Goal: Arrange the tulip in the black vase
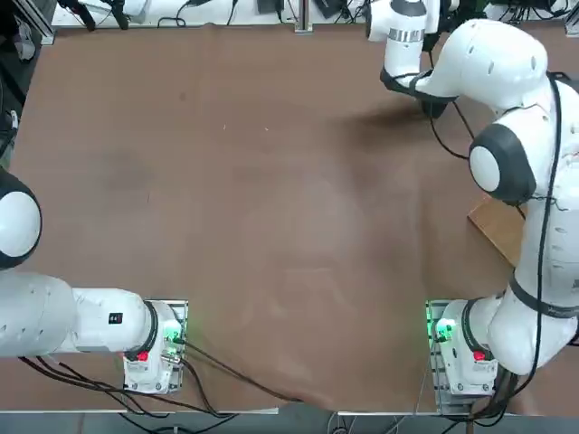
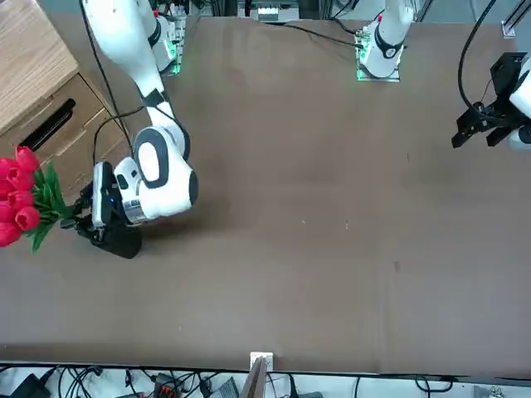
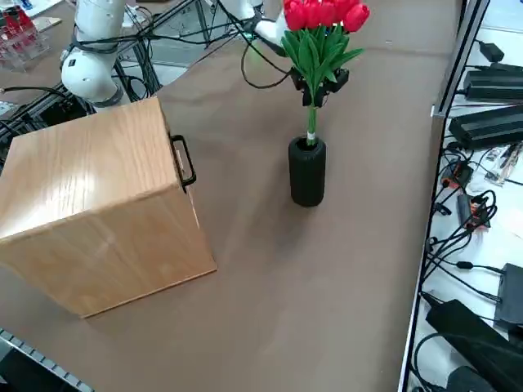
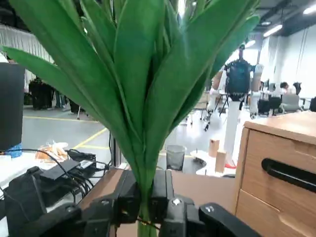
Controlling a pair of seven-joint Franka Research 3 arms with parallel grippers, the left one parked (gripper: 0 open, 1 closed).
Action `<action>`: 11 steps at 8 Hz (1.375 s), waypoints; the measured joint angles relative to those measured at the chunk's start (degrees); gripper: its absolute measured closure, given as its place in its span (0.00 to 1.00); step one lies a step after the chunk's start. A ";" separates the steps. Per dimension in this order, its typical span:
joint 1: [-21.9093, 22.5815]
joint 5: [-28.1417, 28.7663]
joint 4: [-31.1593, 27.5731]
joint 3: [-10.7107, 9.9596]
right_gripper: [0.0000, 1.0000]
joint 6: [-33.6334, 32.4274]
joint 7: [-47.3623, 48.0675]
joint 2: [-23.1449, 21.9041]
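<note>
A brown tabletop (image 3: 270, 269) fills most of every view but the right wrist view, with cables and power bricks along its edges. In the right side view a light wooden box (image 3: 98, 204) with a black handle sits at the left of the frame. The black vase (image 3: 307, 171) stands upright just above centre of that frame, well apart from the box.

The tulip (image 3: 320, 37) hangs upright at the top of that frame, red blooms uppermost, and the lower end of its stems reaches into the vase's mouth. The right gripper (image 3: 318, 84) is just above the vase, its fingers (image 4: 129, 198) clamped on the stems below the leaves.

In the front view, the blooms (image 2: 18, 197) show at the left edge, with the gripper (image 2: 93, 217) and the vase (image 2: 123, 240) beside them.
</note>
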 joint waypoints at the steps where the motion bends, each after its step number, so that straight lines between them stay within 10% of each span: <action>1: 0.04 -0.18 0.42 0.00 0.88 -0.60 0.20 0.87; 11: 0.18 5.66 0.73 0.28 0.88 -1.57 0.41 3.17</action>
